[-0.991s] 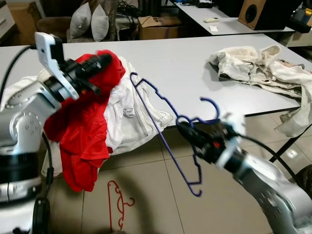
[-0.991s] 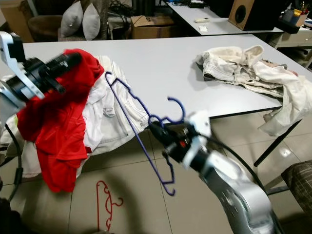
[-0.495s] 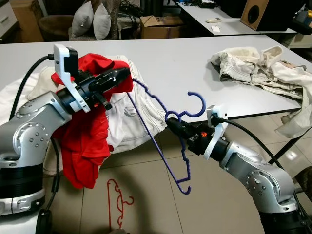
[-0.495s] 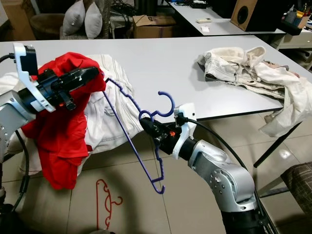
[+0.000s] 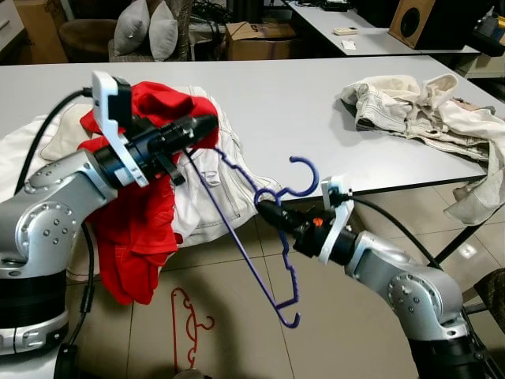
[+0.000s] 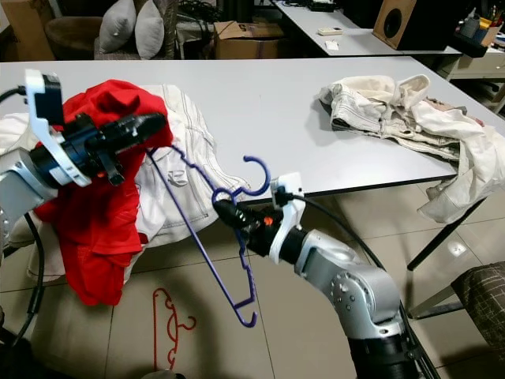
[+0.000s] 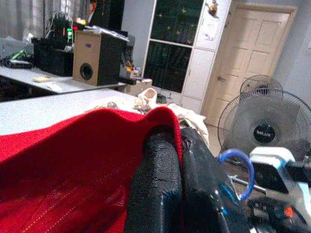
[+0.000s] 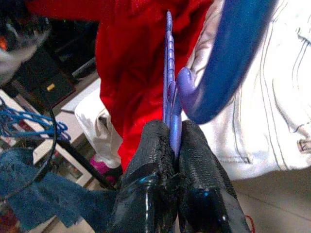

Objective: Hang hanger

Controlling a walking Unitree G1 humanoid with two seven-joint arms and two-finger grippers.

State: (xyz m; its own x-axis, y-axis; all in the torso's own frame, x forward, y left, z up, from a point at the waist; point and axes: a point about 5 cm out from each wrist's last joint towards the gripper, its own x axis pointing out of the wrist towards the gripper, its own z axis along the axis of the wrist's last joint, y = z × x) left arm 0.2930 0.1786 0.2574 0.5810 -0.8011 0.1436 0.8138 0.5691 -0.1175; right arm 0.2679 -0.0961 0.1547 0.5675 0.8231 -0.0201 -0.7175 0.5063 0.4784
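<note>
**A:** Right end effector (image 5: 264, 209) clamped tight on the blue hanger (image 5: 251, 207) just under its hook, fingers (image 8: 160, 160) pinched on the plastic with no gap. Hanger tilted, off the front edge of the desk (image 5: 284, 103), hook up, lower bar down over the floor.

**B:** And the left one?

**A:** Left end effector (image 5: 207, 126) closed on the red garment (image 5: 138, 213), fold of red cloth squeezed between both pads in the wrist view. Garment draped down past the front edge near the left corner, against a white garment (image 5: 217, 185) spilling over that same edge. Upper end of the blue hanger right beside those left fingertips; touching or not, can't tell.

**B:** Anything else around?

**A:** Red hanger (image 5: 189, 328) flat on the floor tiles. Pile of cream clothes (image 5: 418, 114) at the right edge of the desk.
</note>
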